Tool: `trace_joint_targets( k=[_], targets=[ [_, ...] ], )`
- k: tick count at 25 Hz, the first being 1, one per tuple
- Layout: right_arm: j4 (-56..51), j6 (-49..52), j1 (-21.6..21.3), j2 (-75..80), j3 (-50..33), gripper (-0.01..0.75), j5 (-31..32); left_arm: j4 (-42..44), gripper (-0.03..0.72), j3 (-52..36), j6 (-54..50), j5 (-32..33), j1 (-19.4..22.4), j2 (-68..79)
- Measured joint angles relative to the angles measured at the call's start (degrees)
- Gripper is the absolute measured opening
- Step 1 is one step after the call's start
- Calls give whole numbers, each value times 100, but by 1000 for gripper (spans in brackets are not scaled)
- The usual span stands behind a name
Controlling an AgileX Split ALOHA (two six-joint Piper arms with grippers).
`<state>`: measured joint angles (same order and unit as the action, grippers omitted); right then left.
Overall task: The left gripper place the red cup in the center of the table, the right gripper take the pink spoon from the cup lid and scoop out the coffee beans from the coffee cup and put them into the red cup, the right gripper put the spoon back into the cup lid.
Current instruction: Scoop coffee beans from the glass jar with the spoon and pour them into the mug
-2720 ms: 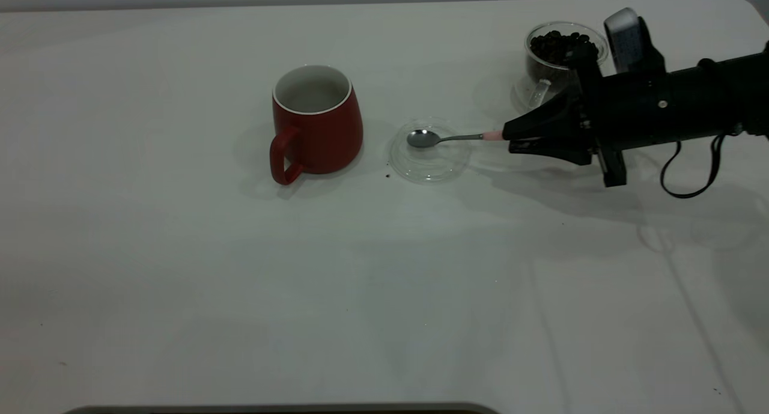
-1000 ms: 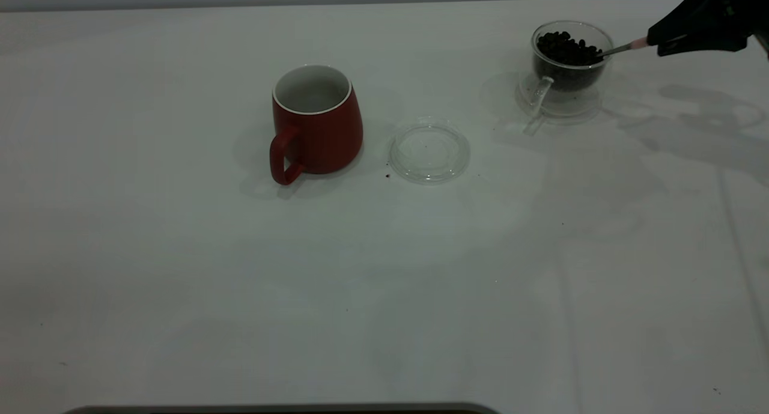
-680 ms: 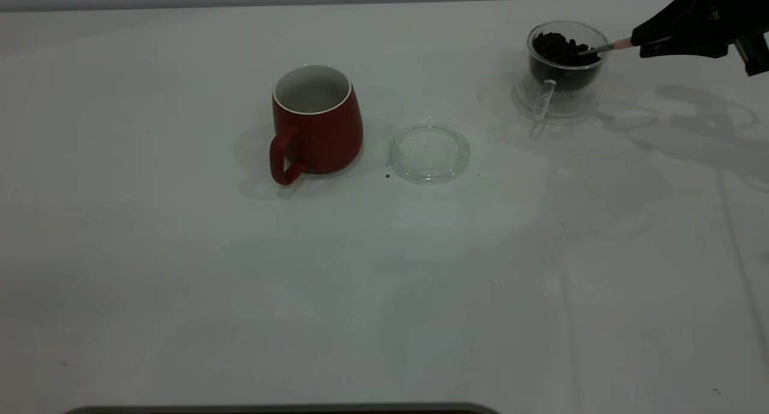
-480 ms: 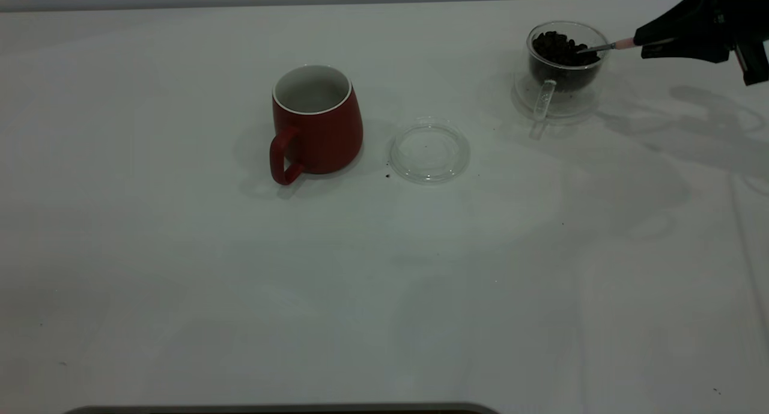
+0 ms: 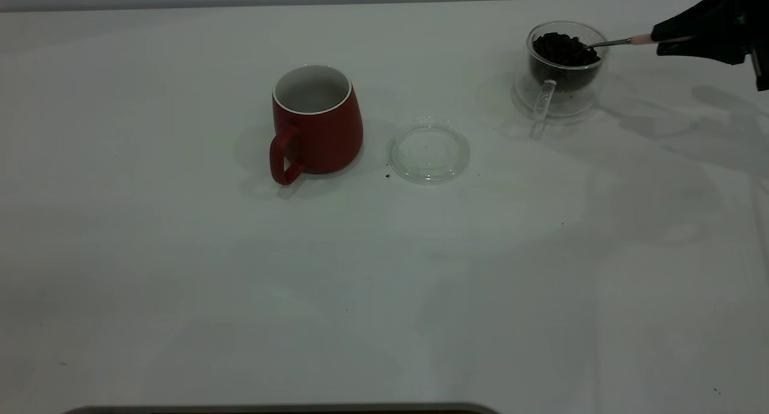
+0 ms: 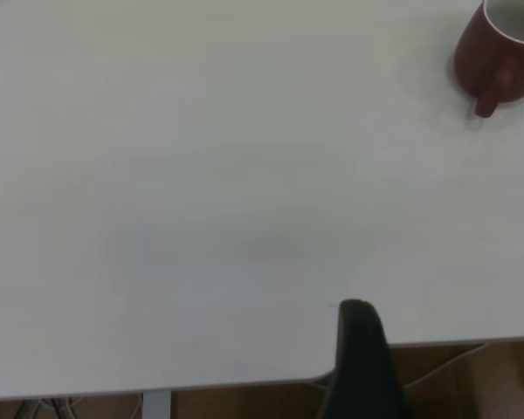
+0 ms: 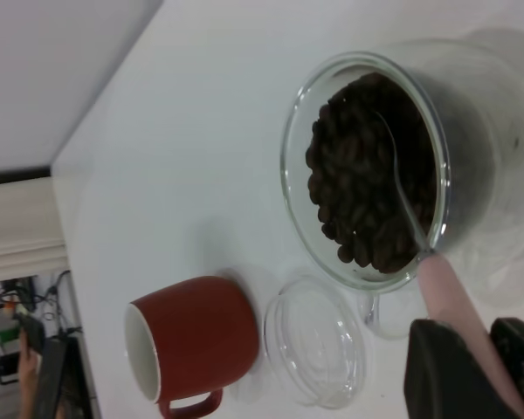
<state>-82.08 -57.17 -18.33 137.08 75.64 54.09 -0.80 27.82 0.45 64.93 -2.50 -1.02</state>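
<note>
We see the white table (image 5: 180, 270) carrying three items in a row toward its far edge. Nearest the middle stands the red cup (image 5: 316, 122), upright, its handle turned toward the near edge and its white interior showing no beans. Just beside it to the right, apart from it, lies the clear cup lid (image 5: 429, 151), flat, with nothing resting in it. Near the far right corner stands the glass coffee cup (image 5: 565, 62), filled with dark coffee beans (image 5: 562, 46). The pink spoon (image 5: 619, 41) reaches over this cup's rim, its metal bowl lying among the beans in the right wrist view. The right gripper (image 5: 676, 40), at the table's right edge, is clamped on the spoon's pink handle. Of the left gripper (image 6: 360, 362) we see only one dark finger above the table's edge, well apart from the red cup; whether it is apart or together we cannot tell.
</note>
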Motion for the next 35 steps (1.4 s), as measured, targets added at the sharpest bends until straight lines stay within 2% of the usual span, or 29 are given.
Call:
trace_joint_targets(
  k=[14, 35],
  targets=[
    [-452, -417, -183, 452, 0, 102, 836, 0, 569, 0, -45, 0, 0, 0],
    [-705, -752, -194, 456, 0, 102, 1114, 0, 569, 0, -45, 0, 0, 0]
  ],
)
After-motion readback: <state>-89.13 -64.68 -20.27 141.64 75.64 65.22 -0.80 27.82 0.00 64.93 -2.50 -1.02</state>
